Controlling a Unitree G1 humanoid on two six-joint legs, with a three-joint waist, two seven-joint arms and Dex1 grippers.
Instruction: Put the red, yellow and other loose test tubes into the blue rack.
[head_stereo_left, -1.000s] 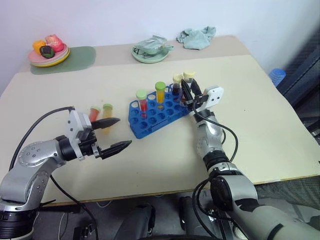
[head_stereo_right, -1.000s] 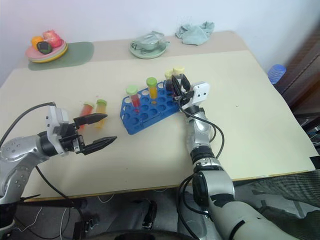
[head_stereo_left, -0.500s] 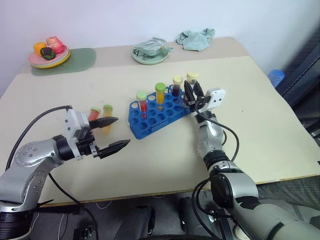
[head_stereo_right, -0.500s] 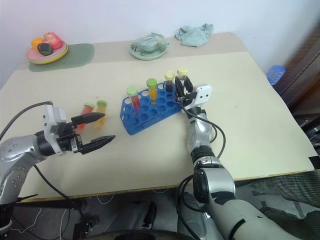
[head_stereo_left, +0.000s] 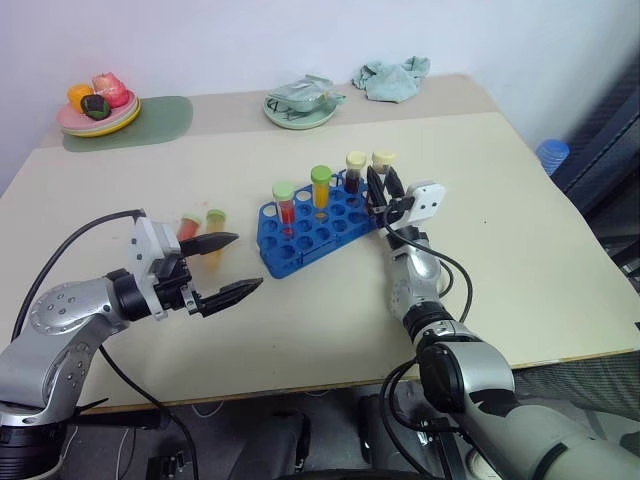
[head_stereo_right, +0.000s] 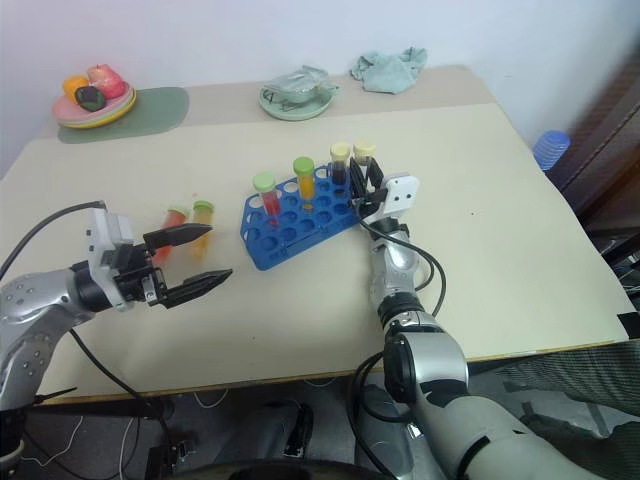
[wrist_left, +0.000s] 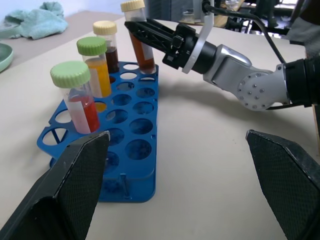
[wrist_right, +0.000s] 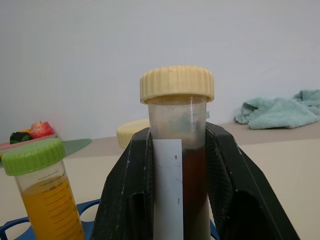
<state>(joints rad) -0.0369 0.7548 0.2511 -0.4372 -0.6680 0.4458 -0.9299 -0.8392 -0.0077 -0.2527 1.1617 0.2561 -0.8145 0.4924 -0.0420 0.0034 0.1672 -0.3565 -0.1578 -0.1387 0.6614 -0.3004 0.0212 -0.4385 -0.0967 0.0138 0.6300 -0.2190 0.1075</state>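
Over the blue rack (head_stereo_left: 318, 225), the right hand (head_stereo_left: 384, 187) grasps a brown tube (wrist_right: 177, 165) upright between its fingers.

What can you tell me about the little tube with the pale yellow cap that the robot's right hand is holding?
The brown tube is clear plastic with a ribbed pale-yellow screw cap, dark brown liquid inside and a white label strip down its side. It stands upright, clamped between the right gripper's two black fingers, which press on either side below the cap. It is at the far right corner of the blue rack, beside another yellow-capped tube; whether its base already sits in a hole cannot be made out.
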